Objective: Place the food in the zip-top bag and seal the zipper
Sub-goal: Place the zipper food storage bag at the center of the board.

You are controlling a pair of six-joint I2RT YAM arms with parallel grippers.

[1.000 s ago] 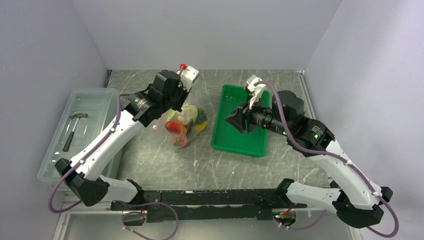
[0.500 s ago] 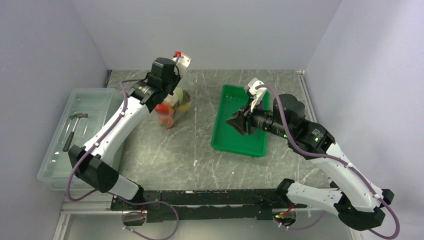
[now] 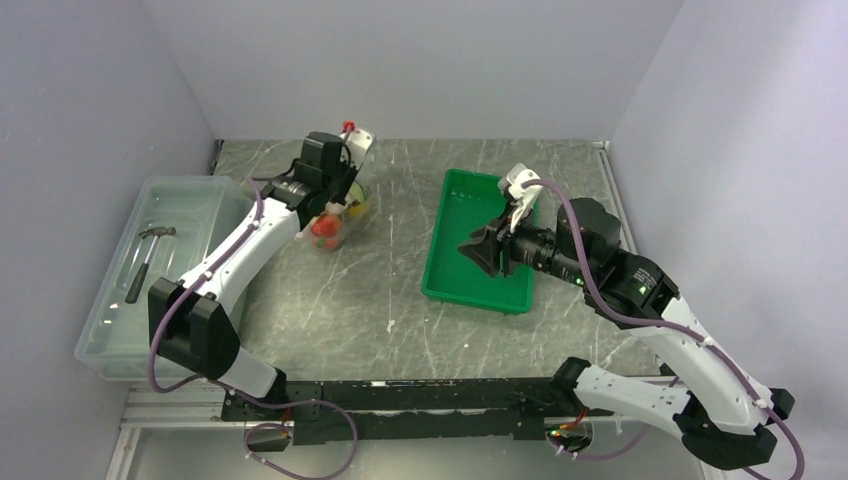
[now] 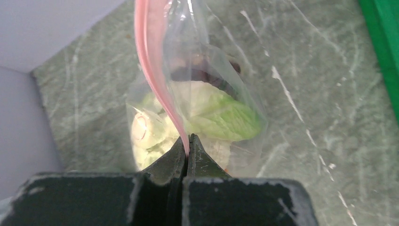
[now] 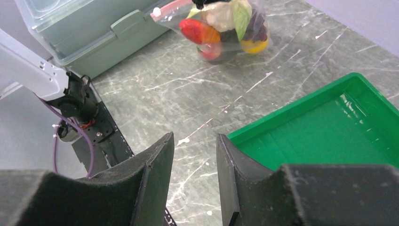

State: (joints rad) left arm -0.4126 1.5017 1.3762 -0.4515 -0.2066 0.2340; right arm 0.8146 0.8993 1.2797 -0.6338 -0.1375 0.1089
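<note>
The left gripper (image 4: 188, 142) is closed tightly on the zipper (image 4: 155, 75), pinching the pink strip at one spot. The zip-top bag (image 3: 334, 218) is hanging below it at the far left of the worktop (image 3: 400, 300), just beside the translucent bin (image 3: 190, 200); I cannot tell if its bottom is touching the worktop. The food is sitting inside the bag: the leafy vegetable (image 4: 221, 120), the red tomato-like piece (image 5: 199, 31), the grape bunch (image 5: 258, 27) and the orange-yellow fruit (image 5: 254, 45) are showing through the plastic. So the step in hand, as I am judging it, is the sealing. The pictures are not showing whether the strip is pressed together along its whole width. The right gripper (image 5: 194, 141) is standing with its jaws partly apart and holding nothing, above the near left part of the green tray (image 3: 470, 205), well apart from the bag. To do the sealing well, this free gripper should probably be coming over to hold the mouth at the other end, so that the strip is lying straight and tight. The pinching gripper can then be sliding along it with even pressure. The food should be resting low, away from the strip, and the pull should be gentle, because the thin plastic is likely crumpling easily.
</note>
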